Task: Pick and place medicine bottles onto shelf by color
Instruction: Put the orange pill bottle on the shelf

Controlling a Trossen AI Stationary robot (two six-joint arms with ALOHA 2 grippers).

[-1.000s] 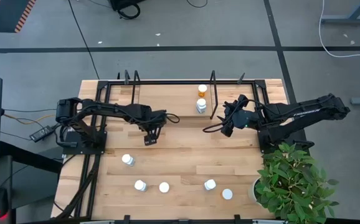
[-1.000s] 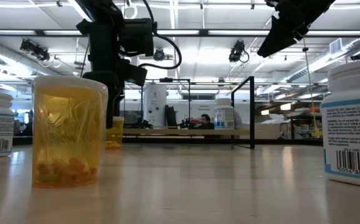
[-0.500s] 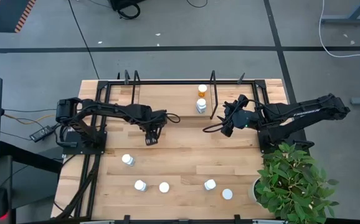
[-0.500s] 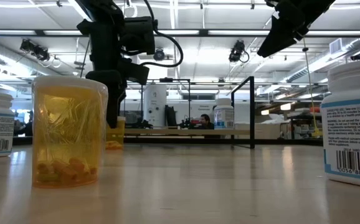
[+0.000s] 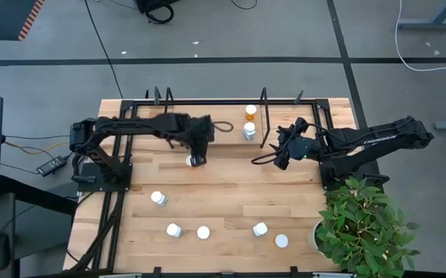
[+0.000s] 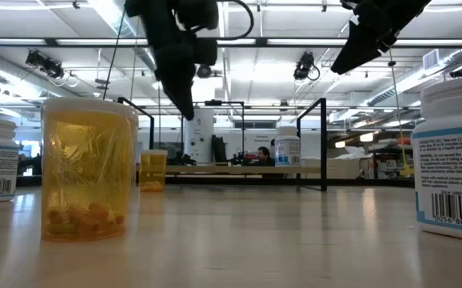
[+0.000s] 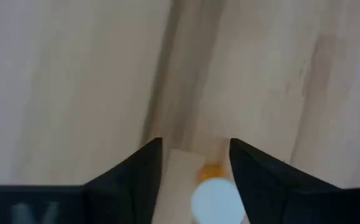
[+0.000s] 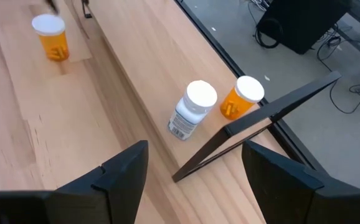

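High view: left gripper [image 5: 197, 158] sits over an orange bottle [image 5: 190, 161] mid-table; right gripper [image 5: 280, 157] waits by the shelf [image 5: 207, 123], which holds two bottles [image 5: 249, 122]. Low view: that orange bottle [image 6: 153, 169] stands on the table [image 6: 231, 240], fingers above it. Left wrist: fingers apart, straddling the cap, not touching. Right wrist: fingers [image 8: 124, 168] wide apart, holding nothing.

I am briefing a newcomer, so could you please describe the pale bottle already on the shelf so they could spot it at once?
Find the wooden shelf along the table's far side, then the wire upright on the right arm's side. Two bottles stand just inside it; yours is the white bottle, the only one there with a white labelled body, while the orange bottle stands behind it.
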